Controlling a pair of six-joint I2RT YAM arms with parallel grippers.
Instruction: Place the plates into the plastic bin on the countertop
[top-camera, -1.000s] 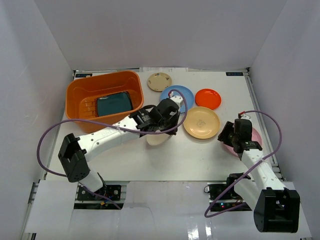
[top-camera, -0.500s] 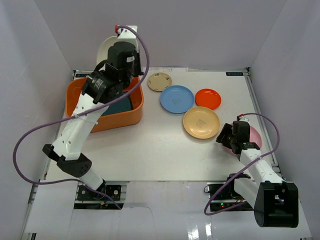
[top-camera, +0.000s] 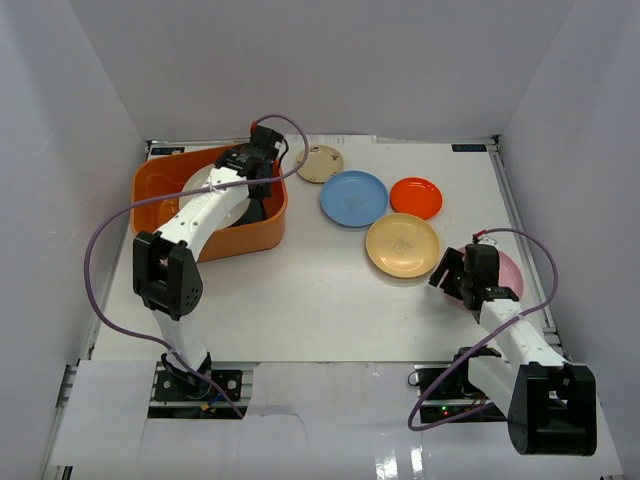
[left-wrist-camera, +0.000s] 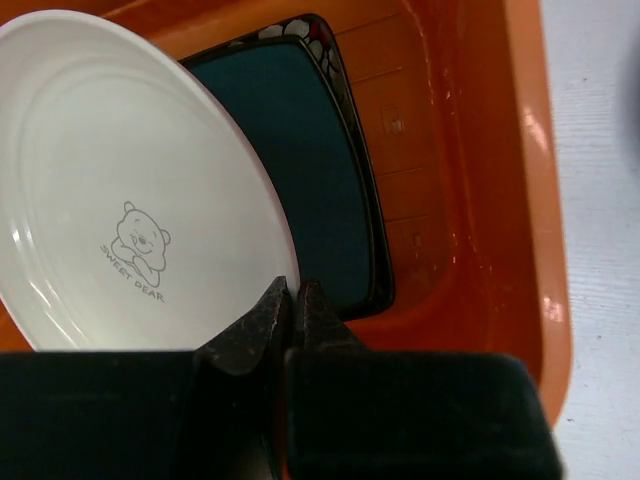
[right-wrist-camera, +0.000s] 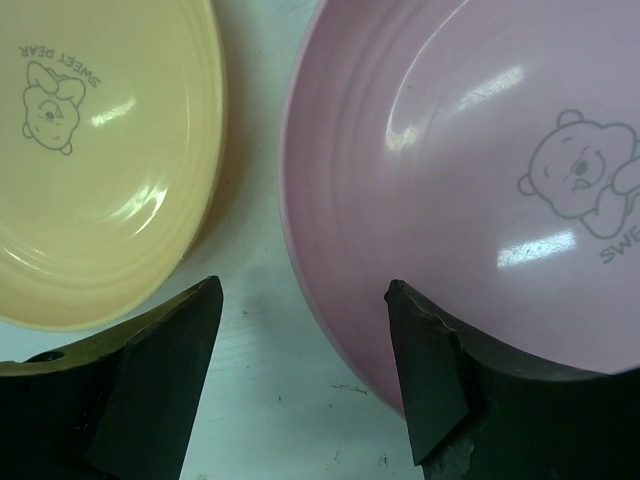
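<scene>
Two square plates (left-wrist-camera: 300, 190) lay in the bin (left-wrist-camera: 470, 200) (teal over black), and the left gripper (left-wrist-camera: 295, 305) pinched the white plate (left-wrist-camera: 130, 190) above them. The right gripper (right-wrist-camera: 300, 300), spread open, was at the pink plate (right-wrist-camera: 480, 180); five remained outside.

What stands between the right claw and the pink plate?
Nothing visible. The open right claw hangs over the rim of the pink plate; the yellow plate lies beside it, not between.
</scene>
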